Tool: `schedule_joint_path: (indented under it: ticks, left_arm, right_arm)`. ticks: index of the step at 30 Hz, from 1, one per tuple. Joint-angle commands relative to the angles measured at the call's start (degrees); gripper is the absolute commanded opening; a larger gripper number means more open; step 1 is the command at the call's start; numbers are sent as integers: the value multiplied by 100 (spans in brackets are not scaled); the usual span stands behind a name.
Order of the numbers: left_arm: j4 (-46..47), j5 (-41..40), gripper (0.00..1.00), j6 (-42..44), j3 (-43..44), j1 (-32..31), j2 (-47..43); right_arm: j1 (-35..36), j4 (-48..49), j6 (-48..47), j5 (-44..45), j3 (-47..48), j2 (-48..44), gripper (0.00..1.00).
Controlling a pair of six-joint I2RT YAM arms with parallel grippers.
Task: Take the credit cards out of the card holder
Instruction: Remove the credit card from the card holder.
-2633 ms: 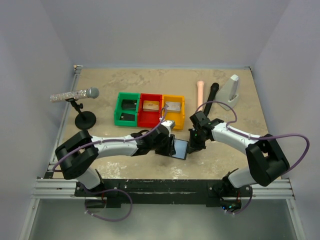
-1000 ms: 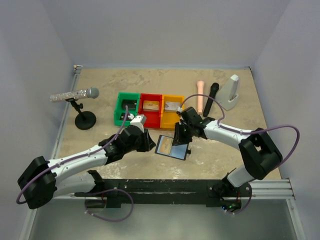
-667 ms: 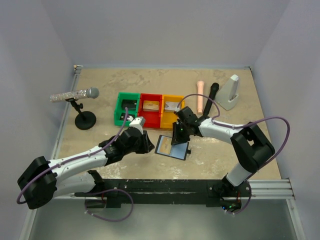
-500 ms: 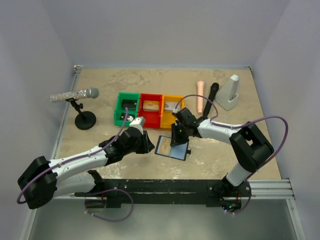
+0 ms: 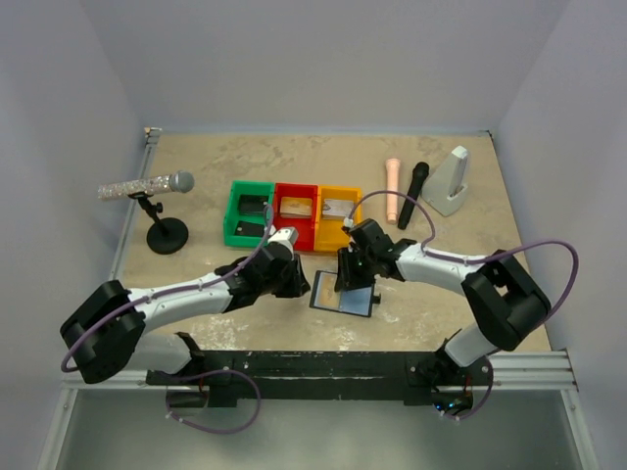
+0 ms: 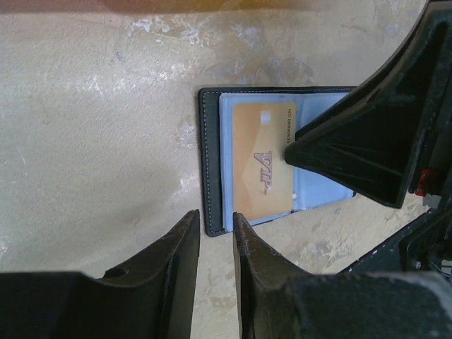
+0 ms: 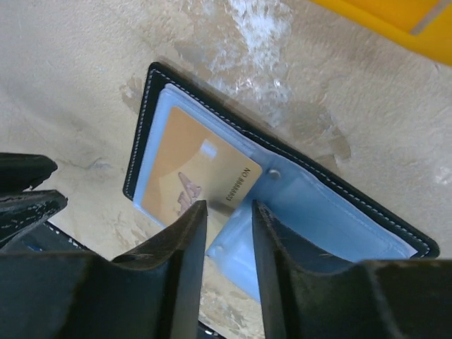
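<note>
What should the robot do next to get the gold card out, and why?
Probably lower the right tool so its jaws straddle the inner edge of the tan card. The card lies in the open card holder, and the tool hangs above that edge, jaws apart, holding nothing.

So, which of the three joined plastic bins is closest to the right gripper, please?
The yellow plastic bin, at the row's right end, just beyond the right gripper; the red bin and green bin stand farther left.

Plain pale lilac-grey walls [image 5: 313, 59] on three sides, mottled beige stone-look bench [image 5: 294, 157], aluminium rail [image 5: 124, 235] along its left edge, even soft light
</note>
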Motion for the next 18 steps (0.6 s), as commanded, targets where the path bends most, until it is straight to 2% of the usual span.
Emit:
schedule_joint_path:
  ticks: [1,10,18]
  left_arm:
    - [524,190,30,116,280,8,71]
    - [1000,505,27,152,500,8,712]
    - [1457,744,18,37,474,8,1169]
  right_arm:
    - [22,90,-52,251,-254,-491,41]
    - [22,687,167,155,-781,-1502,56]
    - [30,1698,809,-56,-1414,-1389,49]
